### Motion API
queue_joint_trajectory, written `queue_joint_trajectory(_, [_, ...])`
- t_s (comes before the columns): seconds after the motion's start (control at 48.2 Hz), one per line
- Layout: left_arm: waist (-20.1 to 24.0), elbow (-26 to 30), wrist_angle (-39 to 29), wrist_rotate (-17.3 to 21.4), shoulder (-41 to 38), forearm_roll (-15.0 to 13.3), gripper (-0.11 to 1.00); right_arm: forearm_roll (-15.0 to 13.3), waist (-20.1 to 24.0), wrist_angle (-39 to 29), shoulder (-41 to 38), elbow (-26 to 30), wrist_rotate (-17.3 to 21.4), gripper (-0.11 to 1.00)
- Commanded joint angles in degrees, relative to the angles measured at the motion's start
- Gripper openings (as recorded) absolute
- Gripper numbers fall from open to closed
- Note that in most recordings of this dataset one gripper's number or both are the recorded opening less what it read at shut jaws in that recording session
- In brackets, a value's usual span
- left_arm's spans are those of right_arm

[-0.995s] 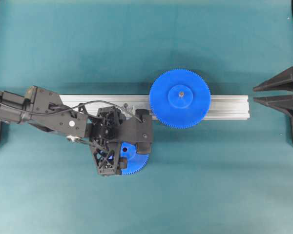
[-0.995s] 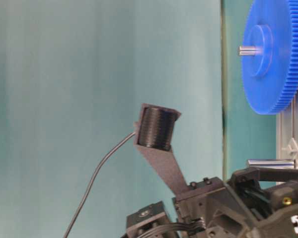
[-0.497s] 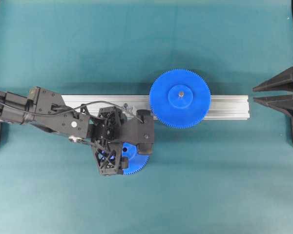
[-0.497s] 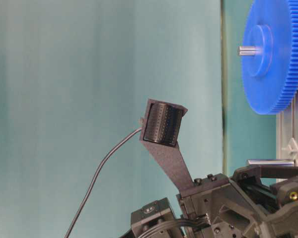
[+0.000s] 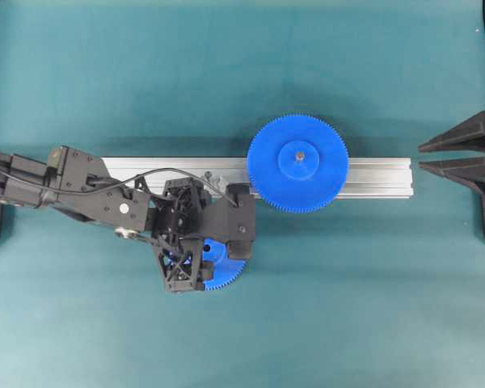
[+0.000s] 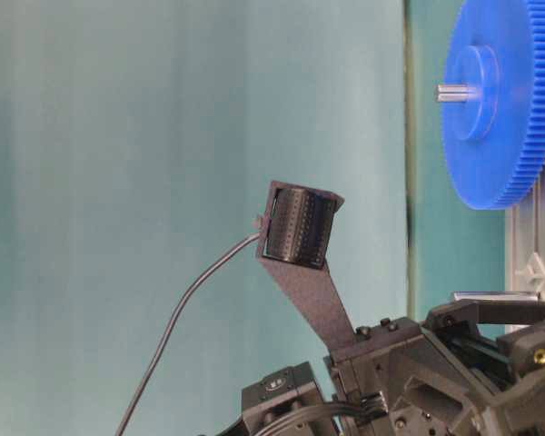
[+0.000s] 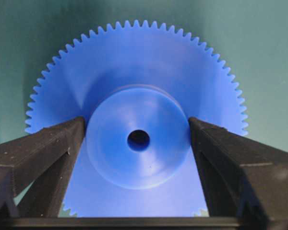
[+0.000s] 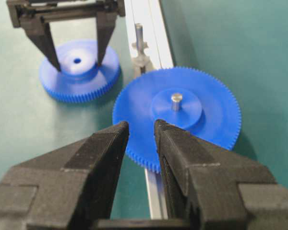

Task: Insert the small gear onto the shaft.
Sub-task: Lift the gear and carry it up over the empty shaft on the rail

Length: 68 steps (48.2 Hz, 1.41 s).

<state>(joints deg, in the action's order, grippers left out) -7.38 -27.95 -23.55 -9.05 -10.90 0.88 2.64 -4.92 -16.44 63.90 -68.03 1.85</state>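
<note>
The small gear (image 5: 226,271) lies flat on the teal mat in front of the rail, hub up, and also shows in the right wrist view (image 8: 67,88). My left gripper (image 7: 137,125) points straight down over it. Its fingers (image 7: 53,153) press against both sides of the raised hub, with the tips near the disc face. The shaft (image 8: 139,34) is a short grey pin on a small bracket on the rail, bare, just behind the left gripper (image 5: 196,257). My right gripper (image 8: 141,127) rests at the right edge, nearly shut and empty.
The long silver rail (image 5: 380,178) runs across the middle of the mat. A larger blue gear (image 5: 298,163) sits on its own pin on the rail, to the right of the bare shaft. The right gripper (image 5: 421,156) is just beyond the rail's right end.
My left gripper has come down only very slightly over the small gear, then held still. The gear has not moved. The right arm has not moved.
</note>
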Motion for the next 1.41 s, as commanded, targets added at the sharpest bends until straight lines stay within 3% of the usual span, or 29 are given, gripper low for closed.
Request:
queue_joint_trajectory(0.0, [0.18, 0.35, -1.58, -0.09, -0.09, 0.00, 0.81, 0.18, -0.18, 0.53, -0.35, 0.53, 0.35, 0.41])
queue_joint_trajectory(0.083, [0.18, 0.44, -2.64, 0.09, 0.09, 0.00, 0.71, 0.09, -0.18, 0.53, -0.26, 0.44, 0.35, 0.41])
queue_joint_trajectory(0.311, [0.18, 0.88, -3.96, 0.26, 1.32, 0.00, 0.71, 0.09, -0.18, 0.53, -0.26, 0.26, 0.35, 0.41])
queue_joint_trajectory(0.58, [0.18, 3.60, -10.55, 0.44, 3.78, 0.00, 0.71, 0.09, -0.26, 0.53, 0.53, 0.00, 0.35, 0.41])
queue_joint_trajectory(0.953, [0.26, 4.31, -11.51, 0.79, 10.99, 0.26, 0.71, 0.09, -0.62, 1.41, 1.14, -0.35, 0.35, 0.41])
queue_joint_trajectory(1.389, [6.06, 6.06, -16.26, 7.65, 20.30, 0.44, 0.71, 0.09, -0.79, 1.67, 1.14, -0.35, 0.35, 0.41])
